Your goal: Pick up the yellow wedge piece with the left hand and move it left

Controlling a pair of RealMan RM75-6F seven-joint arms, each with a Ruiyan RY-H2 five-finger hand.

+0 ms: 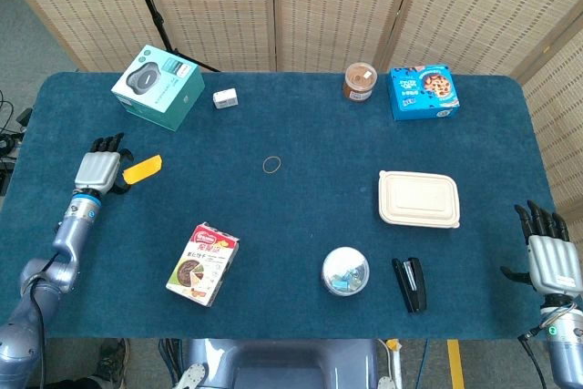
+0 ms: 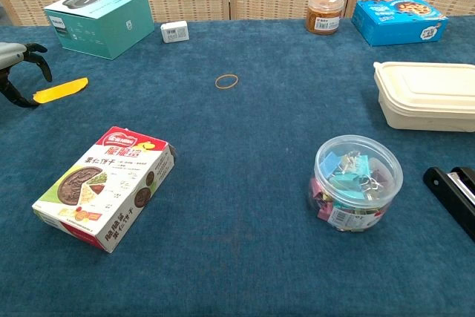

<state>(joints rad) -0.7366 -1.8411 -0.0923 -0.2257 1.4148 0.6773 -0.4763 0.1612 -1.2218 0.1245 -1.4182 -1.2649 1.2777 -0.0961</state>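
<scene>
The yellow wedge piece lies flat on the blue table cloth near the left edge. Just to its left is my left hand, holding nothing. Its fingers are spread, with the thumb low beside the wedge's left tip and the other fingers above it. I cannot tell whether the thumb touches the tip. My right hand hovers at the table's front right corner with its fingers straight and apart, far from the wedge. The chest view does not show it.
A teal box and a small white box stand behind the wedge. A snack box lies in front. A rubber band, a clip tub, a stapler, a beige container, a jar and a blue box lie further right.
</scene>
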